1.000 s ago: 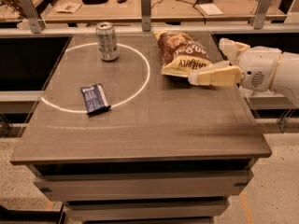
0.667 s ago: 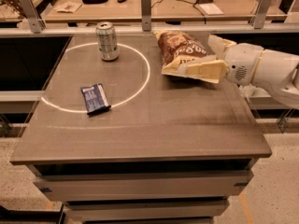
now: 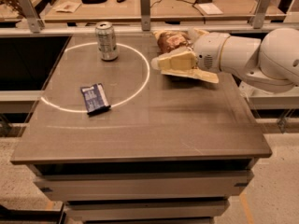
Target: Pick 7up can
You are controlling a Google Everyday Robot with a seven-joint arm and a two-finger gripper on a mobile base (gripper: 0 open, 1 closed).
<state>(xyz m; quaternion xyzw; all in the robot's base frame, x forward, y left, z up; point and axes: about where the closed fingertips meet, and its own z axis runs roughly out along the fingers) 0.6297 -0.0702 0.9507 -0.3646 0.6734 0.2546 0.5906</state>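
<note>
7up can [image 3: 106, 41]: stands upright at the far left of the table [image 3: 163, 125], just inside the back edge of a thin white ring [image 3: 140, 85] marked on the tabletop. Silvery body, shiny top rim, dim print on its side. Nothing touches it.

Gripper [image 3: 163, 62]: cream-coloured, over the far right part of the table, pointing left toward the can's side of the table but well apart from the can. Its tip sits just outside the ring's right edge. It holds nothing that can be seen. Whether it is set wide or narrow cannot be told from this angle.

Arm [image 3: 243, 55]: white, rounded housings, reaches in from the right edge of the view and runs roughly level above the table.

Chip bag [image 3: 172, 40]: brown and yellow, lies directly behind the gripper and is partly covered by it. Contact between the two cannot be judged.

Dark blue packet [image 3: 95, 98]: flat on the tabletop, nearer the front left, lying across the ring's front arc, well apart from both can and gripper.

Wooden bench [image 3: 154, 10]: behind the table, with cables and small items on it.
</note>
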